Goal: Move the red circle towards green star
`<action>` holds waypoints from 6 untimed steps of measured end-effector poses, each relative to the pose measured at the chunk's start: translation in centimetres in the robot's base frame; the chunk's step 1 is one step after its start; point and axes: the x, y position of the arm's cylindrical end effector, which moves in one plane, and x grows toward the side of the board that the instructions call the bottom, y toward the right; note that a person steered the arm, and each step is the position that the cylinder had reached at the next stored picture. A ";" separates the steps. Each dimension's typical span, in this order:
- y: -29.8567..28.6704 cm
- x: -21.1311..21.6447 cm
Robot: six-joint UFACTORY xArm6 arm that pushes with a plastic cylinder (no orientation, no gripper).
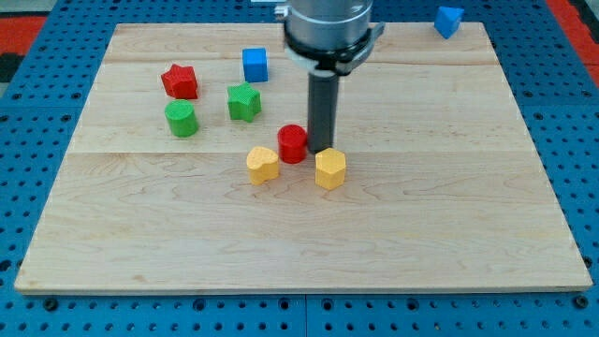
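Observation:
The red circle [293, 143] stands near the middle of the wooden board. The green star [243, 102] lies up and to the left of it, a short gap away. My tip [323, 148] is just to the right of the red circle, touching or nearly touching it, right behind the yellow hexagon [329, 168].
A yellow block [263, 164] lies just below-left of the red circle. A green cylinder [182, 119] and a red star [179, 81] are at the left. A blue cube [255, 65] is above the green star. A blue block [448, 21] sits at the top right edge of the board [449, 215].

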 end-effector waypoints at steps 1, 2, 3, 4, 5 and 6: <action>-1.4 0.2; -0.8 0.2; -0.2 -0.3; -3.7 -0.3; -6.7 -0.5; -5.3 -1.3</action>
